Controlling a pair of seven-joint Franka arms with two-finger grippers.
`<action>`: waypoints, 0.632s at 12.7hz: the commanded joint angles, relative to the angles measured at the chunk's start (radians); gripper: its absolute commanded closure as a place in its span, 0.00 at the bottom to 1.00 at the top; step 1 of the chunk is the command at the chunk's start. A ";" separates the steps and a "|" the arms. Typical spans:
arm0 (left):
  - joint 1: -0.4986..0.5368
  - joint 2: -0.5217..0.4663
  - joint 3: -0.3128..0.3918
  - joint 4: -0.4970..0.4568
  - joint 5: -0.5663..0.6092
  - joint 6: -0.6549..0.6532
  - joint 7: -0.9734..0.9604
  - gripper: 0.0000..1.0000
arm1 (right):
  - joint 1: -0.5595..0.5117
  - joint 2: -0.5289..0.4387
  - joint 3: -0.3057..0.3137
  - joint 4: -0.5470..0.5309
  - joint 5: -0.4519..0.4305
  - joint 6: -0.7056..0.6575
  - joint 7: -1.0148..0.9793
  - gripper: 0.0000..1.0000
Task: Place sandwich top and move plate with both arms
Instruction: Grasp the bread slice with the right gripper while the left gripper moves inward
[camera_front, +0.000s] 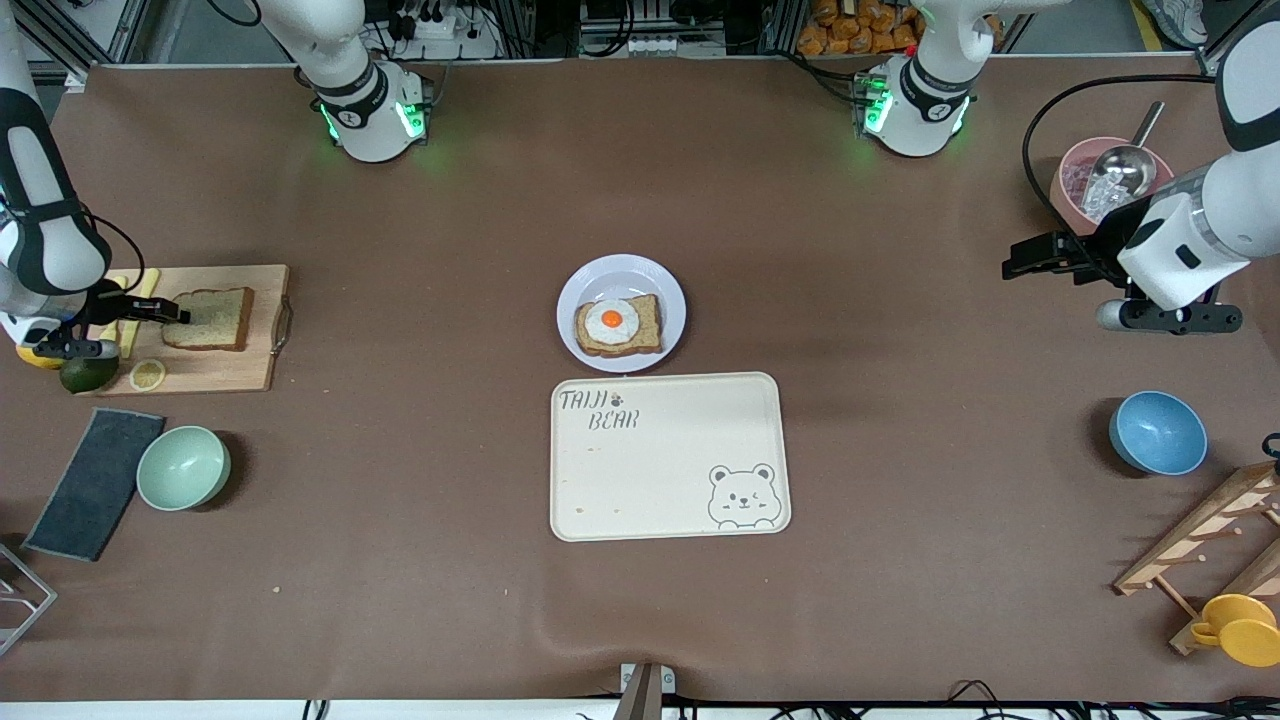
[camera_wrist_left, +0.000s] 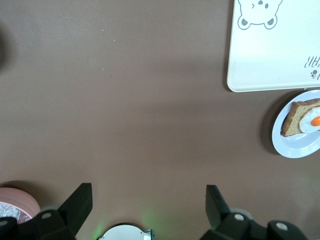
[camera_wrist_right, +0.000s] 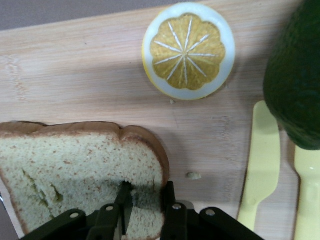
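Lay on the wooden cutting board (camera_front: 215, 375) at the right arm's end of the counter (camera_front: 400, 600): the sandwich top (camera_front: 210, 318), flat, plain side up. Reached the slice's edge: the right gripper (camera_front: 172, 312), jaws still closing on the bread, one finger (camera_wrist_right: 123, 202) pressed on the upper face and the other finger at the crust, slice not lifted off the board. Shared the same board: a lemon slice (camera_wrist_right: 188, 50), a dark green avocado (camera_wrist_right: 295, 75) at the board's corner, and pale yellow plastic cutlery (camera_wrist_right: 260, 165) beside the bread.

Sat near the middle of the counter: the plate (camera_front: 621, 272), carrying a bread slice with a fried egg (camera_front: 617, 323). Lay just beside the plate, nearer to the front camera: the cream bear-printed tray (camera_front: 668, 470), apart from the plate by a thin gap.

Waited over bare counter at the left arm's end: the left gripper (camera_front: 1035, 255), jaws spread wide and holding nothing, both fingers (camera_wrist_left: 77, 202) clear in the left wrist view. Stood near that arm: a pink bowl (camera_front: 1075, 160) with a metal scoop (camera_front: 1125, 165).

Also on the counter: a blue bowl (camera_front: 1158, 432), a wooden rack (camera_front: 1215, 535) and a yellow cup (camera_front: 1240, 628) toward the left arm's end; a mint green bowl (camera_front: 183, 467) and a dark grey cloth (camera_front: 95, 483) toward the right arm's end, nearer to the front camera than the board.
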 joint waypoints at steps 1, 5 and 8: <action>0.004 -0.001 -0.002 -0.031 -0.026 0.034 0.012 0.00 | -0.030 0.024 0.014 0.011 -0.001 0.013 -0.010 1.00; 0.011 0.055 -0.002 -0.034 -0.125 0.063 0.014 0.00 | -0.024 0.014 0.017 0.017 -0.001 0.005 -0.014 1.00; 0.014 0.067 0.000 -0.032 -0.152 0.063 0.014 0.00 | -0.018 0.006 0.018 0.027 -0.001 -0.012 -0.014 1.00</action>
